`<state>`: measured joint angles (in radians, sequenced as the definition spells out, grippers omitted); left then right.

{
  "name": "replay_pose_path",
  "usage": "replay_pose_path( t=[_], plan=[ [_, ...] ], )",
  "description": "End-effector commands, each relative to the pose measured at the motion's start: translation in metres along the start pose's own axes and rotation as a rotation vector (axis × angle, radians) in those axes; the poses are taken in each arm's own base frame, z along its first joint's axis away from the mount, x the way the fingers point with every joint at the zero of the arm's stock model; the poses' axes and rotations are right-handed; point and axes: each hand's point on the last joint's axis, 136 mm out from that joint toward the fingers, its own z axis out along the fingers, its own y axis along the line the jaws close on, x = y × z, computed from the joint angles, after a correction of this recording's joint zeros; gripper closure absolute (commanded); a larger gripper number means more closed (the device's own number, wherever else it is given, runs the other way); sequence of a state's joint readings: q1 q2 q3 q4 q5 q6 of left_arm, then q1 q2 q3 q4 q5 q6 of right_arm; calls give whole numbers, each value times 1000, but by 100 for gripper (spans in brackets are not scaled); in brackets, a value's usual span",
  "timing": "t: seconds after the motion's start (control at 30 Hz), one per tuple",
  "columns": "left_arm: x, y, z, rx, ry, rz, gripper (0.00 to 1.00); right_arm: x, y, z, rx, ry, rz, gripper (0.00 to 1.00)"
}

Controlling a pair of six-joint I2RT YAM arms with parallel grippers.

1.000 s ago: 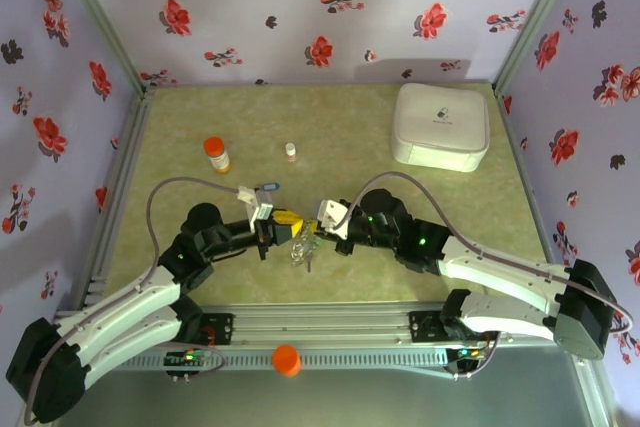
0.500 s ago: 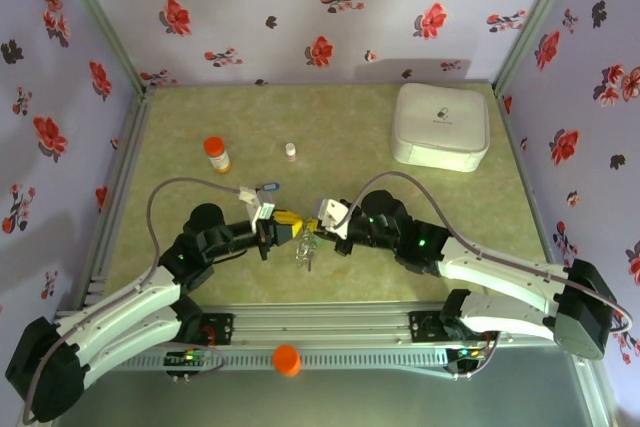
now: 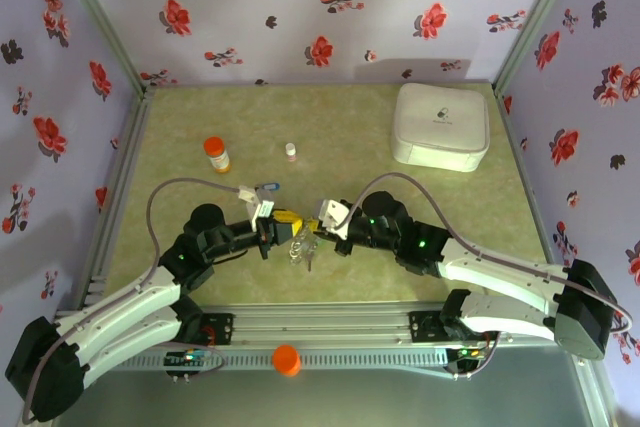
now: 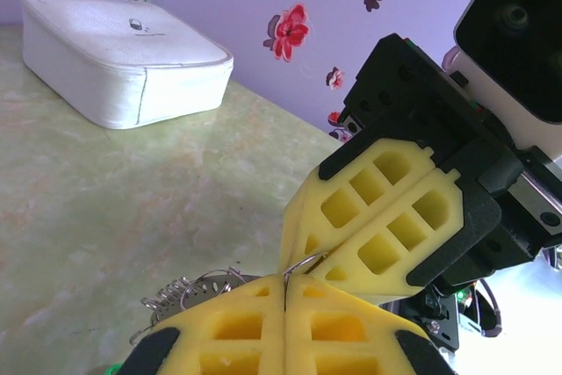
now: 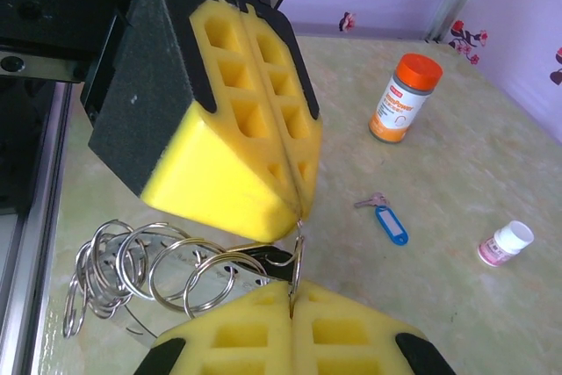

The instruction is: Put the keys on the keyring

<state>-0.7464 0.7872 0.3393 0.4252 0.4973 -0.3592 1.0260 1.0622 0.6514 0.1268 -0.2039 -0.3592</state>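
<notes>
My two grippers meet tip to tip at the table's middle, the left gripper [image 3: 295, 227] [image 4: 285, 280] [image 5: 299, 214] and the right gripper [image 3: 313, 231] [image 5: 292, 300] [image 4: 297, 256] both shut. Between them spans one thin metal ring [image 5: 297, 256] [image 4: 305, 263], pinched at one side by each. It belongs to the keyring [image 5: 167, 261] [image 4: 189, 292] [image 3: 301, 250], a silver metal band with several split rings that hangs below the tips. A key with a blue head [image 5: 387, 221] [image 3: 268, 186] lies flat on the table, beyond the left arm. A black piece [image 5: 270, 259] sits behind the ring; I cannot tell what it is.
A white rounded-square box [image 3: 441, 125] [image 4: 123, 63] stands at the back right. An orange-capped bottle [image 3: 216, 154] [image 5: 403, 97] and a small white bottle [image 3: 291, 151] [image 5: 506, 242] stand at the back left. An orange cap [image 3: 286, 359] rests on the front rail.
The hanging keyring bundle has swayed slightly under the tips. Both grippers stay shut in nearly the same place.
</notes>
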Motion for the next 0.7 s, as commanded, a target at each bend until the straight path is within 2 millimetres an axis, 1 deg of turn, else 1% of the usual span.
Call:
replay_pose_path(
  t=[0.0, 0.43, 0.67],
  plan=[
    [-9, 11, 0, -62, -30, -12, 100, -17, 15, -6, -53, -66, -67, 100],
    [-11, 9, 0, -48, -38, -14, 100, -7, 35, -2, -123, -8, -158, 100],
    [-8, 15, 0, -83, -22, -26, 100, -7, 35, -3, -110, -6, -177, 100]
  ],
)
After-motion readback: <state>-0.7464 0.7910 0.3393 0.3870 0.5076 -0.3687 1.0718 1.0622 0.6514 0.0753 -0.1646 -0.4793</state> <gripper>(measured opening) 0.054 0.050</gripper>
